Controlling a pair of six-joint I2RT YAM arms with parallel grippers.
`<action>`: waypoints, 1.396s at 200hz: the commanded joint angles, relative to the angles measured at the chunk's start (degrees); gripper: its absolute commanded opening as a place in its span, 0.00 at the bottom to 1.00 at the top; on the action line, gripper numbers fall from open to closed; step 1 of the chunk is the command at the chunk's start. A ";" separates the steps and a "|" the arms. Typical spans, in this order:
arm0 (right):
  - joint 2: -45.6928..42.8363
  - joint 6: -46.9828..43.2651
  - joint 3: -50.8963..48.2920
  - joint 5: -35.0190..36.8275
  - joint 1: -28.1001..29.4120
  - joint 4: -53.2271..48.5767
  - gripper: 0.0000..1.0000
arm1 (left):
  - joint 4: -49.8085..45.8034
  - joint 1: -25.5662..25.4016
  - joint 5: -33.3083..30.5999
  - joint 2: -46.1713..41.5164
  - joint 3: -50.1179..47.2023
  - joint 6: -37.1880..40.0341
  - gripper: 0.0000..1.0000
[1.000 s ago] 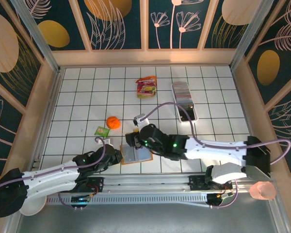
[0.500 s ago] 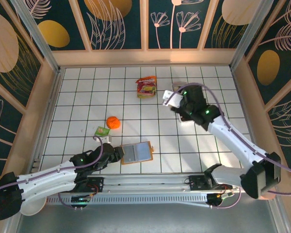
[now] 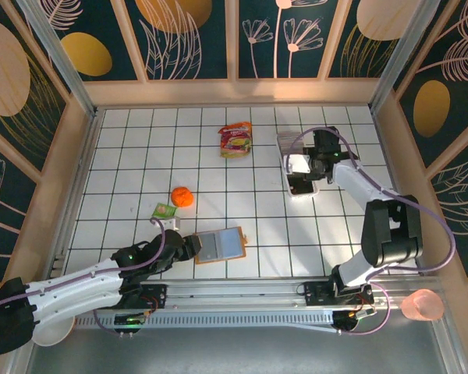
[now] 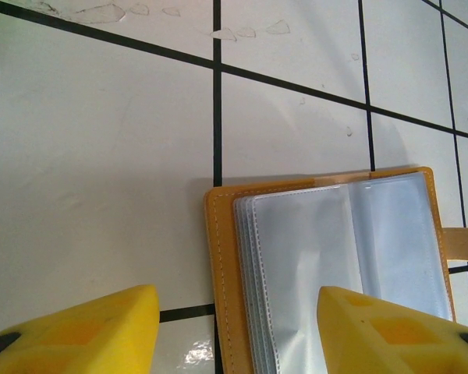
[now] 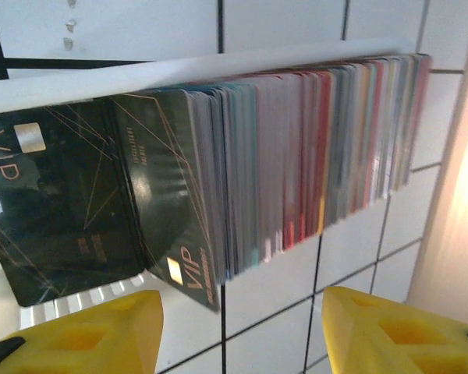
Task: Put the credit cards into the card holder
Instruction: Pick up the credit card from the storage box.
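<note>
The card holder [image 4: 327, 257] lies open, sleeves up, on the tabletop [image 4: 101, 156] beneath the left tool [image 4: 234, 335], whose jaws stand apart and empty. The credit cards [image 5: 296, 148] stand packed on edge in the tray [image 5: 101, 74]; the right tool [image 5: 238, 327] hangs spread above them, empty, apparently positioned to pick one.

"VIP" is read in gold letters on two dark credit cards [image 5: 101, 195], as seen from the right wrist. On the flat dark card [image 5: 58, 218], laid at the near end of the row, the word is printed along one edge, beside a metallic chip [image 5: 33, 136]. On the upright dark card [image 5: 168, 195], stood at the front of the stack, "VIP" is set near the lower corner. Fine gold print on both is too small to be read. The lettering on the snack packet [image 3: 235, 140], at the far side of the table, cannot be made out from above.
</note>
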 commanded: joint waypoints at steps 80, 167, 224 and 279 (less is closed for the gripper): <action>3.80 -5.90 -0.25 -0.43 1.91 7.14 0.37 | 0.77 -0.04 0.73 -0.80 -0.13 -1.06 0.56; 4.16 -6.77 -1.73 0.08 2.19 5.67 0.59 | 0.92 -0.09 0.85 -0.98 -0.35 -1.28 0.56; 7.90 -7.57 -1.49 1.38 3.55 8.30 0.61 | 1.21 -0.02 0.73 -0.62 -0.55 -1.36 0.55; 9.13 -8.42 -1.80 1.76 4.11 11.20 0.56 | 0.95 0.00 0.82 -0.89 -0.73 -1.55 0.54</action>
